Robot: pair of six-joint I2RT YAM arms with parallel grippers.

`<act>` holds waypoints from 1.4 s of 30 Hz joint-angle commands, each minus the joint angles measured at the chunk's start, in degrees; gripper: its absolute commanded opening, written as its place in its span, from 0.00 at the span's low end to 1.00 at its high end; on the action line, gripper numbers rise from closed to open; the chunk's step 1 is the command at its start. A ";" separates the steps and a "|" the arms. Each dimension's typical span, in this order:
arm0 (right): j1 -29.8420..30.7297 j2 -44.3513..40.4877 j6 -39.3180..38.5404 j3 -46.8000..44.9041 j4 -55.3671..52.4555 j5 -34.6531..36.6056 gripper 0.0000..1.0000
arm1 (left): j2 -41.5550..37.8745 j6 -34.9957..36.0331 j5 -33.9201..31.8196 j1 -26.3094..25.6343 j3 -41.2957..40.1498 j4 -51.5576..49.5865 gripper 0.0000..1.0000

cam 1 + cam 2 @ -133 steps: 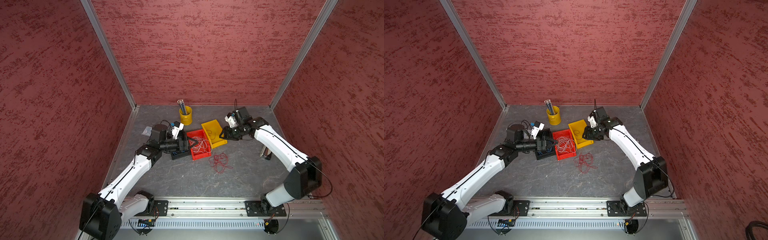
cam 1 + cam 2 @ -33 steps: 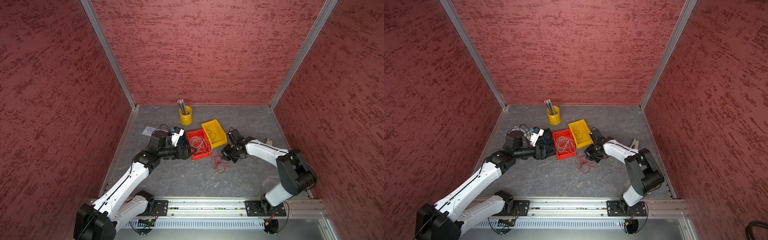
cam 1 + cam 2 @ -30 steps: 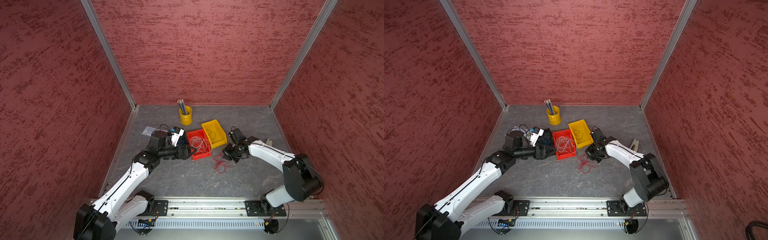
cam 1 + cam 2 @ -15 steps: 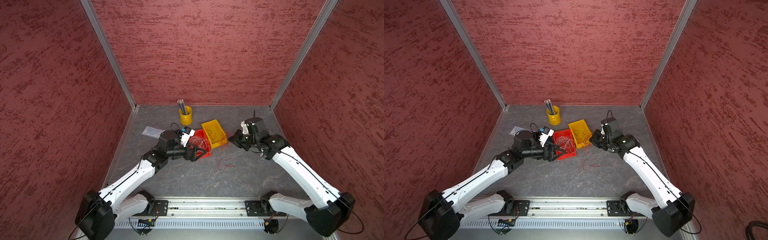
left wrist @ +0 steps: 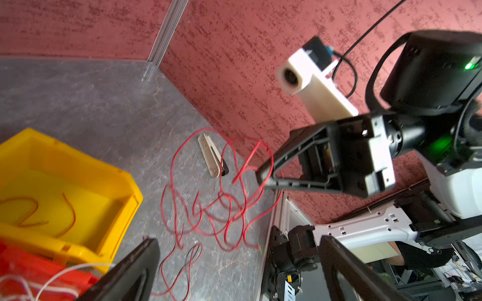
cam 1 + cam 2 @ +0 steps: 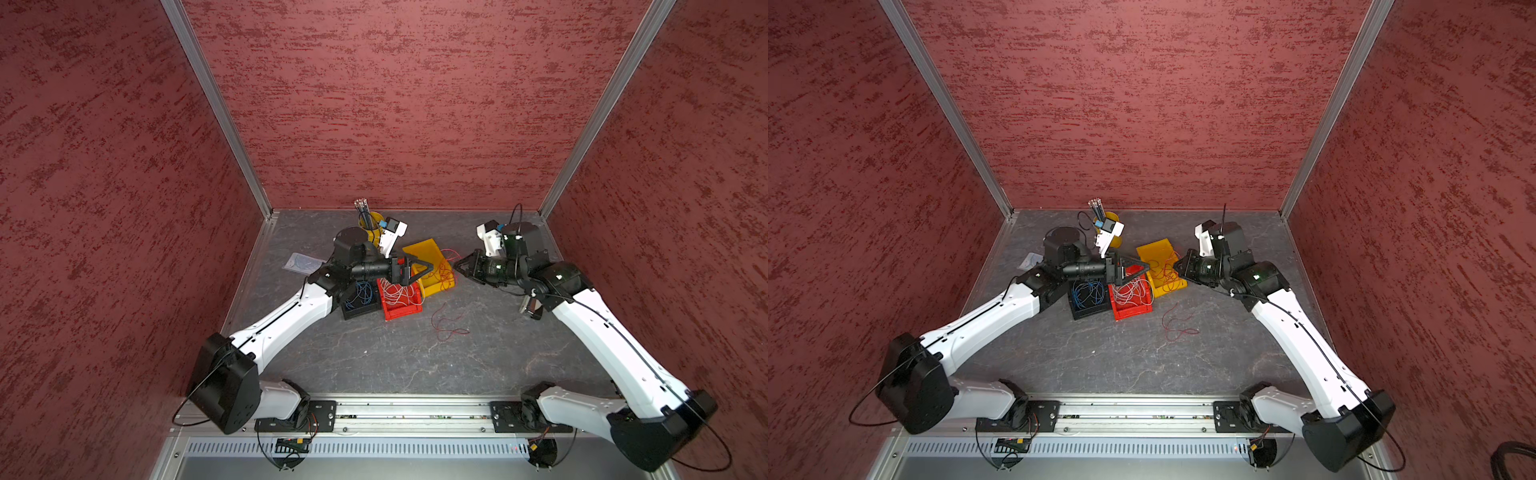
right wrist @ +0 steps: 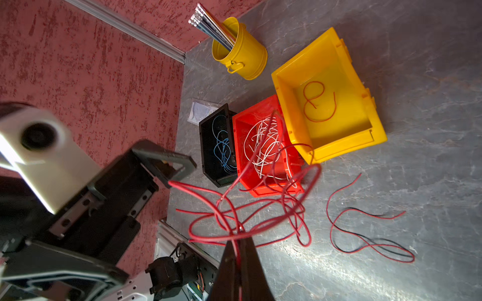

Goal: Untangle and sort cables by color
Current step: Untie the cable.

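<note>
My right gripper (image 7: 238,242) is clamped tight on a bundle of red cables (image 7: 247,213). The bundle dangles in loose loops just beside the yellow bin (image 6: 419,248), lifted off the table as far as I can judge. My left gripper (image 6: 430,269) has its jaws wide apart and empty, above the red bin (image 7: 240,125), pointing toward the bundle. The yellow bin already holds a red cable (image 7: 313,104), the red bin holds the whitish cables (image 7: 263,146) and the black bin (image 7: 206,130) the blue cables (image 7: 221,148), so I judge this bundle belongs in the yellow one. To do it well I'd carry it high enough that the lowest loops clear the bin wall. Then I'd centre it over the floor, lower until the loops pile up inside, and only then let go. The loops spread wide, so some may drape over the rim or into the red bin, and the free left gripper could tuck those in. A lone red strand (image 6: 449,326) lies on the table for later.
</note>
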 commanded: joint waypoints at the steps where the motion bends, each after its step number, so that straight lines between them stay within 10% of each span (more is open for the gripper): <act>1: -0.41 -0.29 -4.24 3.25 -0.80 -2.32 0.00 | 4.38 -1.78 6.83 0.17 6.14 1.32 0.97; 17: -0.41 -0.13 -5.02 2.21 0.17 -5.62 0.00 | 10.91 7.12 8.95 -1.43 15.41 -11.52 0.80; 34: -1.93 -0.43 -7.31 -1.60 -2.16 -1.93 0.00 | 17.18 8.43 10.36 -2.52 22.83 -17.50 0.00; 42: -5.86 -3.90 -6.81 -10.81 -3.47 1.08 0.35 | 20.16 11.74 6.12 -5.44 28.68 -21.70 0.00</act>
